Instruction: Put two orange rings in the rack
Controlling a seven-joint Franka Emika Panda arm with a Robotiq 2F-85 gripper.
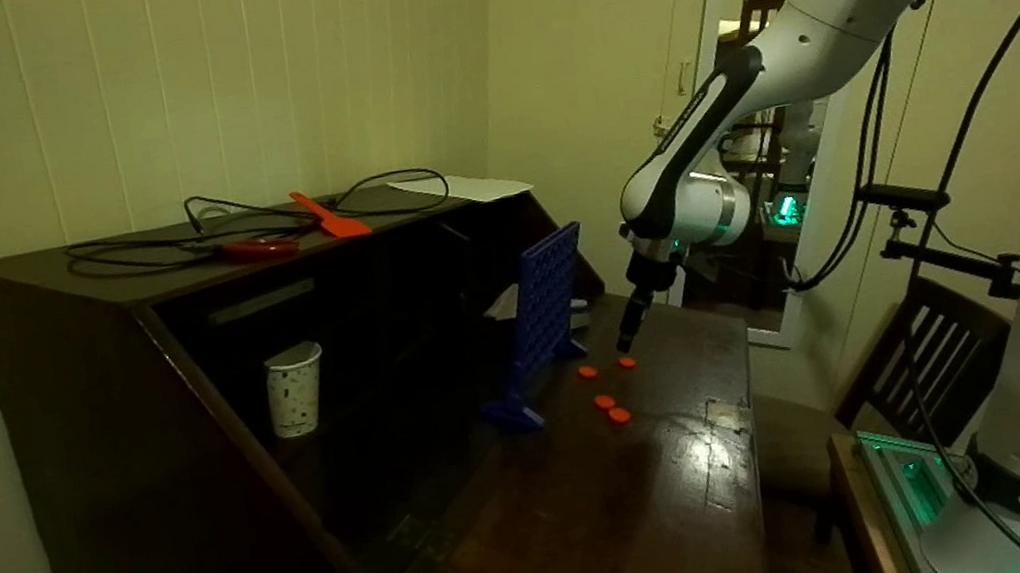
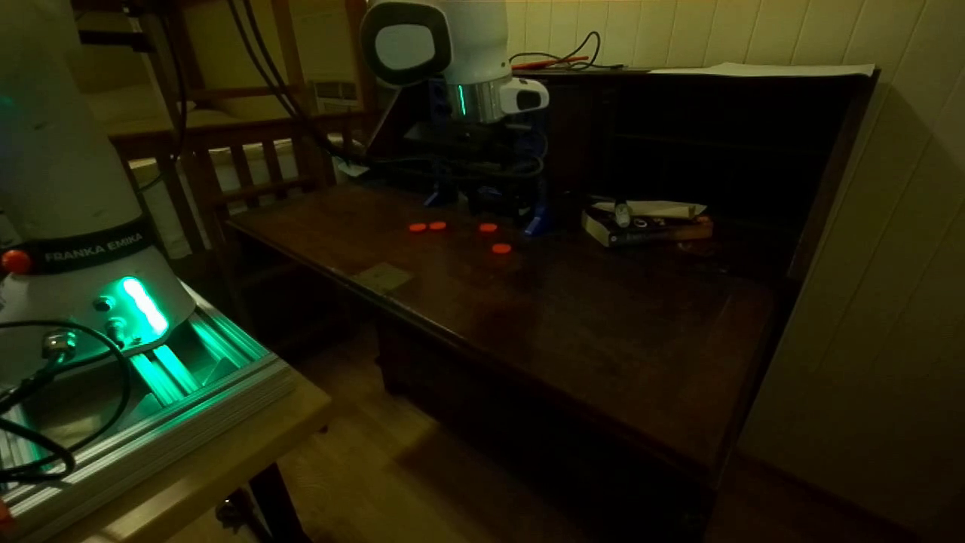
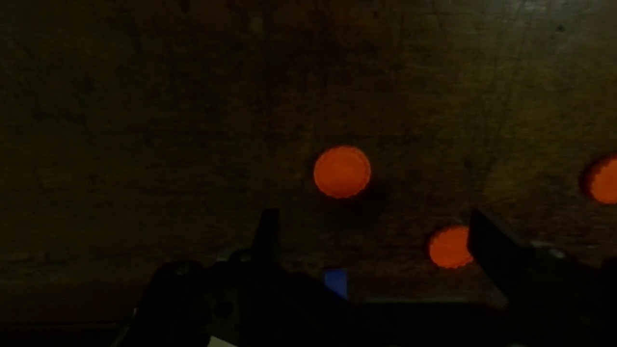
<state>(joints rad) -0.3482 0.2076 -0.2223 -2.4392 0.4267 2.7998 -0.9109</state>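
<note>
Wrist view: I'm holding my gripper point(image 3: 372, 215) wide, judging one orange ring point(image 3: 342, 172) light, stiff, best pinched across its ridged rim.

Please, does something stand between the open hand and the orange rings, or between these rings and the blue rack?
Nothing visible does. In the wrist view, no object shows between the hand and the orange ring ahead; in an exterior view, only the desk shows between the rings and the blue rack.
</note>
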